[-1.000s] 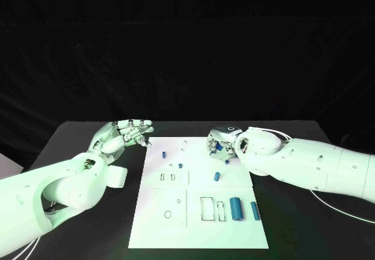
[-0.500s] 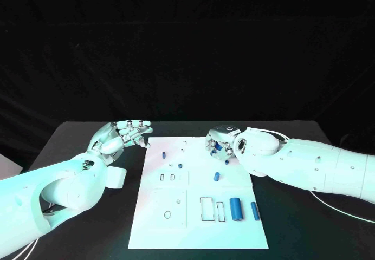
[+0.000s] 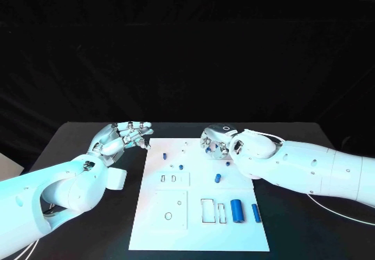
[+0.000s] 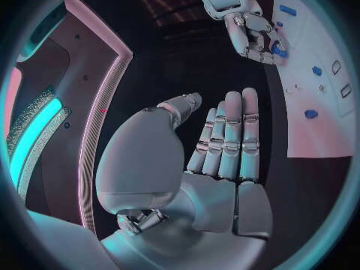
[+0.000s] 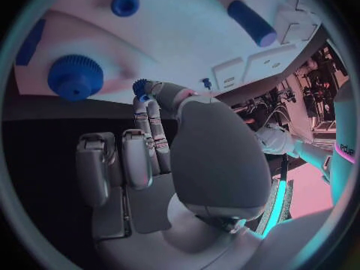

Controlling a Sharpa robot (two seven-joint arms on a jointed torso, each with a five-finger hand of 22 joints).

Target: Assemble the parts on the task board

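The right hand [image 3: 217, 142] is down over the far end of the white board [image 3: 199, 230], fingers curled, pinching a small blue toothed wheel [image 5: 140, 85] at its fingertips [image 5: 147, 97]. Just ahead of those fingertips on the board sits a bigger blue wheel [image 5: 75, 77], with a small blue round knob [image 5: 125, 3] a little past it and a blue rod [image 5: 251, 22] lying off to the thumb side.

The left hand [image 3: 123, 136] hangs just off the board's far corner on its own side, above the black table [image 3: 74, 142]. It is released, fingers straight and close together, holding nothing, palm turned toward the board.

Between the 2 hands, 2 little blue pegs [image 3: 165, 155] stand in the board. Nearer the robot than the right hand, a short blue pin [image 3: 218, 177] lies mid-board, and nearer still 2 blue cylinders [image 3: 237, 211] lie side by side next to a rectangular slot [image 3: 207, 210].
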